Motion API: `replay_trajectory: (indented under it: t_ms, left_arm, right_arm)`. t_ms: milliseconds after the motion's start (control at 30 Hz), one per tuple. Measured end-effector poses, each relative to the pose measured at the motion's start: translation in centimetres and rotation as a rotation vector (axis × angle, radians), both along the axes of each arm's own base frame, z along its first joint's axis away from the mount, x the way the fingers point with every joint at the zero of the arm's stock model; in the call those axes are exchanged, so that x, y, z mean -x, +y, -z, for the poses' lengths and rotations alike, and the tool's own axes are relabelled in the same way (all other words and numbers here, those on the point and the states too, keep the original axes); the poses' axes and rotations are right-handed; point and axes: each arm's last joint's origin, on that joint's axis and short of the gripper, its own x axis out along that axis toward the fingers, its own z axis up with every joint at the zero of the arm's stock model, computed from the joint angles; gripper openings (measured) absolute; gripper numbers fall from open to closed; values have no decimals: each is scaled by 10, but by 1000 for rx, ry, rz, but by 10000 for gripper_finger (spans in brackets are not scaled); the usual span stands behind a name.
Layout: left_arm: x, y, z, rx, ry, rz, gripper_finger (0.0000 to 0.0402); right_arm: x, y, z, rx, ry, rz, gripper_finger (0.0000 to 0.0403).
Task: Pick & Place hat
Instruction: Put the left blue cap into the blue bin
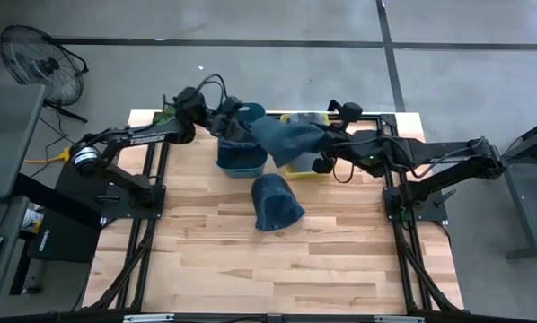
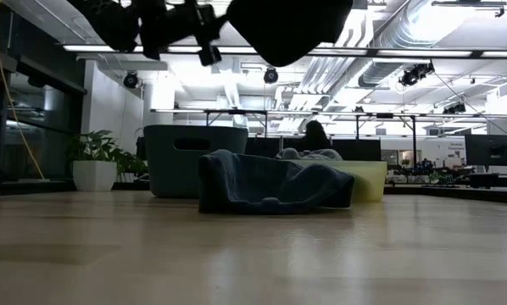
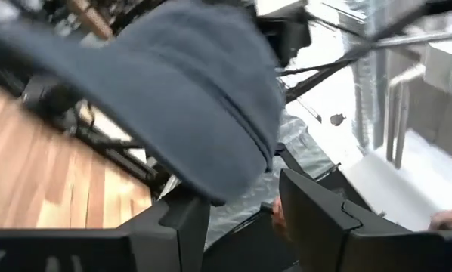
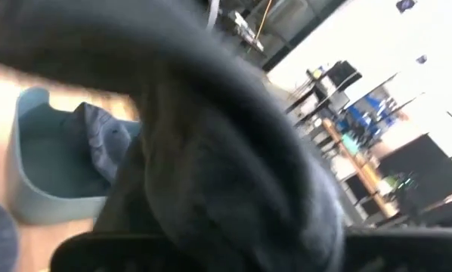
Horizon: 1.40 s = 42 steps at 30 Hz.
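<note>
Above the back of the table (image 1: 206,269), both arms are reaching inward toward each other, and a blue-grey hat (image 1: 286,136) is hanging stretched between them. Coming in from the right side, the right gripper (image 1: 327,144) is pinching the hat's cloth with its fingers fully closed; in its wrist view the dark fabric (image 4: 211,151) is filling nearly everything in front of the camera. Opposite it, the left gripper (image 1: 235,126) is sitting over the blue bin (image 1: 242,160) at the hat's other end, with its fingers (image 3: 317,219) standing partly apart below the hat's rounded crown (image 3: 188,98); whether they are touching the cloth cannot be told from these views. From table height, the hat is showing as a dark shape (image 2: 292,25) hanging high above the wood, clear of the surface.

Directly beneath the left gripper, the blue bin is standing near the table's back edge, and the right wrist view is showing a crumpled piece of blue cloth (image 4: 97,140) lying inside it. Just beside it, a yellow bin (image 1: 306,166) is sitting under the hanging hat, with greyish cloth (image 2: 309,155) heaped above its rim. Nearer the table's middle, a second dark blue hat (image 1: 276,202) is lying on the bare wood, apart from both bins.
</note>
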Motion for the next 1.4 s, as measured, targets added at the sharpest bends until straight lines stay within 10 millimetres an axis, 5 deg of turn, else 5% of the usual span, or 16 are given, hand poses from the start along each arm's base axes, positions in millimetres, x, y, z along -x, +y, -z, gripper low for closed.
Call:
replay_trajectory:
  t_ms: [433,767,1100,1400]
  left_arm:
    - [53,-10,-47,-217,-156,16,156]
    - [79,-32,-68,-319,-221,6,156]
    - [87,-37,-53,-399,-115,-141,156]
    - [90,-33,-31,-620,56,-406,156]
  right_arm:
    - [-7,-2,13,-234,-86,7,0]
    - [-54,-5,43,-363,-111,-32,0]
    - [-120,-34,18,-369,-131,109,0]
    - [-153,-67,-2,-457,-137,261,0]
